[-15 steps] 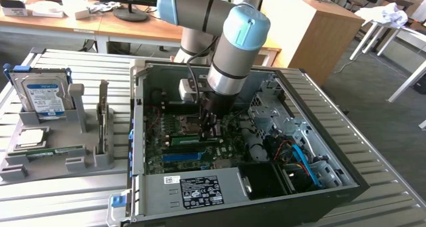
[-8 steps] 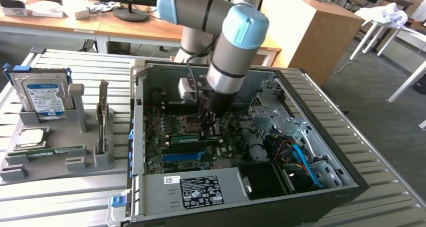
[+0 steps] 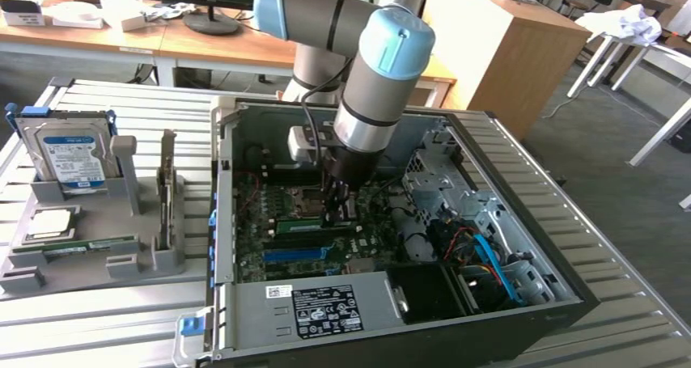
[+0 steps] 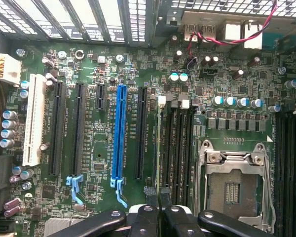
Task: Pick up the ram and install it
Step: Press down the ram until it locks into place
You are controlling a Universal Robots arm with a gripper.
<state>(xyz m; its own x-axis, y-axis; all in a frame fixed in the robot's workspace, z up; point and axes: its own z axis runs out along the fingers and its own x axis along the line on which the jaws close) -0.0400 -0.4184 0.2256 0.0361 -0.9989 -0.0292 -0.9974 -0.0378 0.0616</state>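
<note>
Ram (image 3: 297, 221) on motherboard (image 3: 283, 240), just under claw (image 3: 340, 212).

Exterior view: bright, even daylight, slightly soft focus; the computer case (image 3: 432, 222) interior lies in shadow. Wrist view: motherboard (image 4: 138, 123) evenly lit, sharp, with glare through the rear vents (image 4: 89, 19).

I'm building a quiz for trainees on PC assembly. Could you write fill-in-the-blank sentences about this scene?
1. The gripper is above the motherboard with its jaws ____.
2. Among the black expansion slots, one long slot is coloured ____.
3. In the grey holder outside the computer case, the hard drive stands ____.

Missing words: shut; blue; upright
</note>
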